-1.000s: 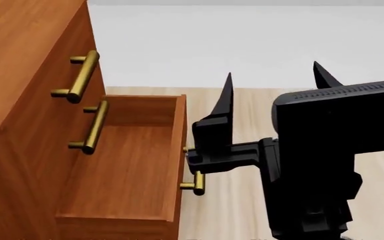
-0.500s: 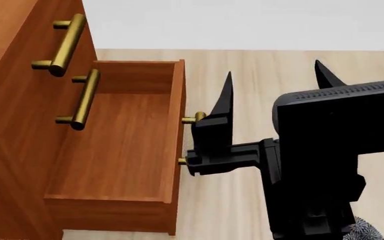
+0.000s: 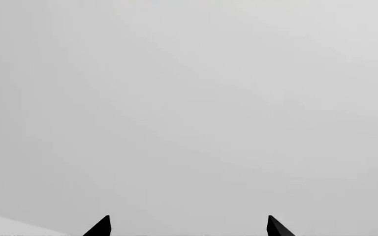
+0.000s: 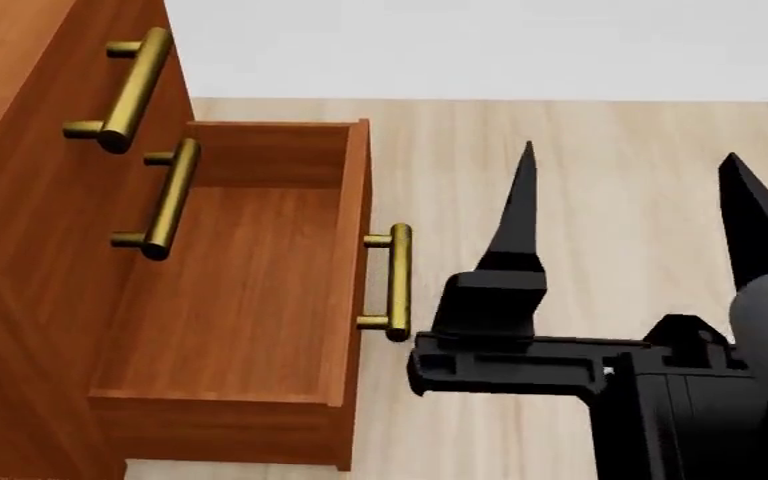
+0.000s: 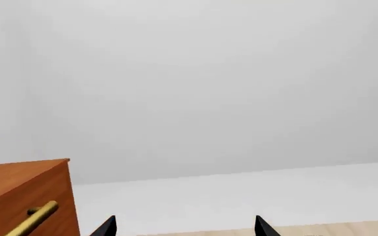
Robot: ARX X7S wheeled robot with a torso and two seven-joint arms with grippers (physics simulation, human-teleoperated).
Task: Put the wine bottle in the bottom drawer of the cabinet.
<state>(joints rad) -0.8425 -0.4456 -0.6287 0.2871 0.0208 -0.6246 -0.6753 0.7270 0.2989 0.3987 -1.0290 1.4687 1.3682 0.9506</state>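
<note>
Since half a second earlier, the right gripper (image 4: 631, 175) had drawn back from the brass handle (image 4: 395, 282) of the bottom drawer (image 4: 244, 300) and now stood clear of it, to the side, its two black fingers spread wide and holding nothing. The drawer and the camera's aim had not changed.

The drawer was pulled well out of the cabinet (image 4: 24, 230), its inside bare, so the opening step looked done. The wine bottle appeared in no view, so where it stood could not be told; fetching it and laying it in the drawer seemed to be all that was left.

The head view alone showed the open drawer. The right wrist view caught only a cabinet corner (image 5: 25, 196) and one handle end. The left wrist view showed only blank grey wall beyond the left gripper (image 3: 189, 227), whose fingertips were spread apart, empty.
</note>
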